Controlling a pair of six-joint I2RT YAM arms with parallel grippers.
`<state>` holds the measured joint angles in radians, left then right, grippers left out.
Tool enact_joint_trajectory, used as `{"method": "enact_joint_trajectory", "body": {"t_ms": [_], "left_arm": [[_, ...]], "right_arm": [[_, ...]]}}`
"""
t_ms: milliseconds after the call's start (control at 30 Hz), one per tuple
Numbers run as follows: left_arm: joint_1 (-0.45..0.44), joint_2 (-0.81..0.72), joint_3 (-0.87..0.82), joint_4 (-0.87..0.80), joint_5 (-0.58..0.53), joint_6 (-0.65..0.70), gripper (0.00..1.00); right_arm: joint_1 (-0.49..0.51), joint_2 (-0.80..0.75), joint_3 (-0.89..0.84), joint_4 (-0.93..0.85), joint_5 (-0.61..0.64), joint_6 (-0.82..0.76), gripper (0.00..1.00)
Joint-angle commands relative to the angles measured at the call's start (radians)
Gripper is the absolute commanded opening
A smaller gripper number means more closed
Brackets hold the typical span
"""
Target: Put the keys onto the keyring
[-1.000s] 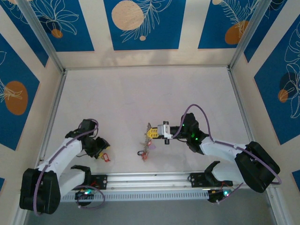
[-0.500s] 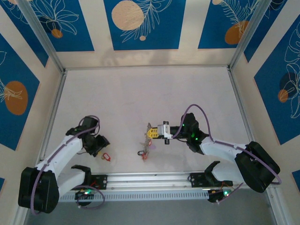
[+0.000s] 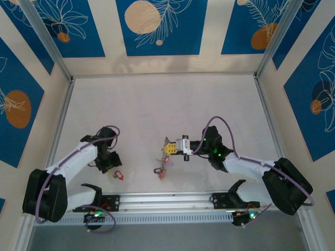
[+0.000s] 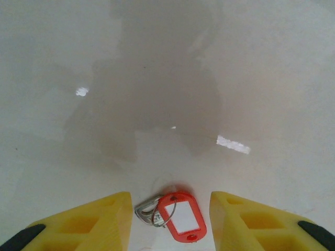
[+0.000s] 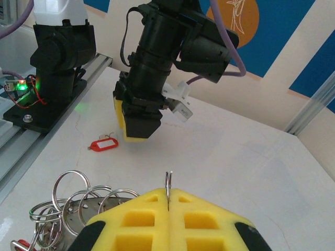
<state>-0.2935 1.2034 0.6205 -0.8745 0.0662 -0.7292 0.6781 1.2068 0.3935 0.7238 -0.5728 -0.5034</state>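
Left wrist view: a glossy red-tagged key (image 4: 180,218) is framed by the parted left gripper (image 4: 170,206); right wrist view: a thin grey metal keyring (image 5: 168,182) is pinched by the right gripper (image 5: 170,201).

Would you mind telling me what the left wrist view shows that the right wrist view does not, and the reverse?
Left wrist: the white label on the red-tagged key and its small metal loop, close up between the fingers. Right wrist: the right gripper shut on the keyring, split rings beside it. Both: that key on the table, the open left gripper beside it.
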Motion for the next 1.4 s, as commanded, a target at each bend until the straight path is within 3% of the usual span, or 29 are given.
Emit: {"method": "enact_joint_trajectory", "body": {"t_ms": [0, 200, 833, 967, 1367], "left_arm": [[-0.016, 0.013, 0.027, -0.015, 0.001, 0.037, 0.43], [-0.024, 0.042, 0.009, 0.011, 0.039, 0.049, 0.41], [-0.093, 0.104, 0.034, -0.070, -0.039, -0.028, 0.34], [-0.097, 0.095, 0.020, -0.063, -0.034, -0.042, 0.24], [-0.108, 0.084, 0.035, -0.078, -0.060, -0.044, 0.12]], "right_arm": [[-0.006, -0.026, 0.030, 0.035, -0.002, -0.014, 0.00], [-0.008, -0.023, 0.030, 0.037, -0.002, -0.014, 0.00], [-0.011, -0.033, 0.022, 0.041, 0.001, -0.015, 0.00], [-0.011, -0.033, 0.019, 0.046, 0.002, -0.014, 0.00], [-0.012, -0.033, 0.016, 0.049, 0.000, -0.015, 0.00]]}}
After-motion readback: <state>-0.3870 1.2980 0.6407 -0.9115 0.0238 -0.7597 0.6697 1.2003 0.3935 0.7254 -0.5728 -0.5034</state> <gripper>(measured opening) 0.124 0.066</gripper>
